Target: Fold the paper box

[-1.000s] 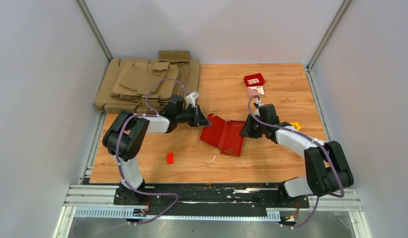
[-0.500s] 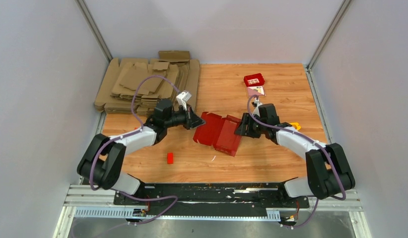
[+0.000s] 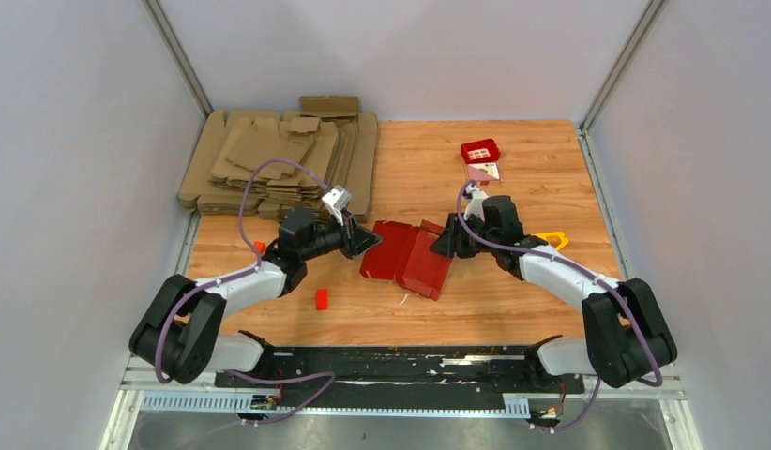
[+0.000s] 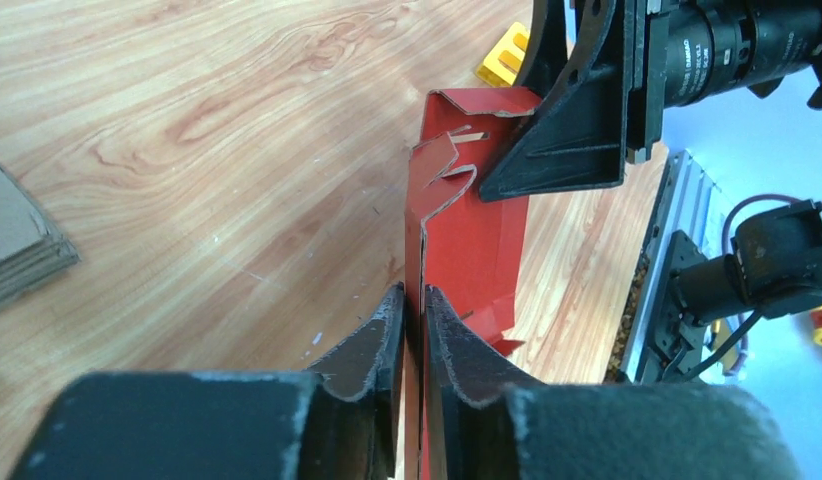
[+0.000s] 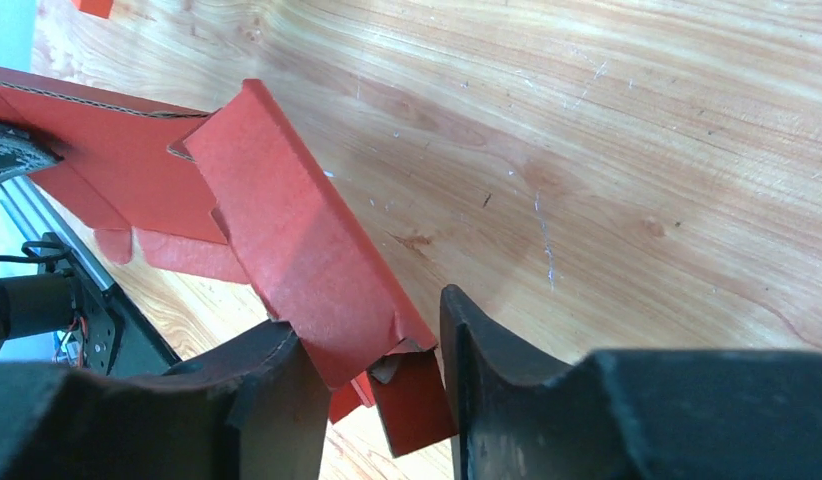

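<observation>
The paper box [image 3: 405, 255], bright red creased card, is held up over the middle of the table between both arms. My left gripper [image 3: 366, 240] is at its left edge. In the left wrist view it [image 4: 414, 295] is shut on a thin upright edge of the paper box [image 4: 467, 230]. My right gripper [image 3: 442, 242] is at the box's right edge. In the right wrist view its jaws [image 5: 372, 330] straddle a folded flap of the paper box [image 5: 297, 240]; the left finger [image 5: 277, 370] touches the card, and a gap shows beside the right finger, so it stands open.
A stack of brown cardboard sheets [image 3: 269, 159] fills the back left. A small red tile with a window pattern [image 3: 480, 150] sits at the back right. A little red block [image 3: 321, 298] lies near the front left, and a yellow piece [image 3: 553, 238] by the right arm.
The left arm has moved up, lifting the left side of the paper box. The right gripper has followed it upward and its jaws have shifted on the flap.
</observation>
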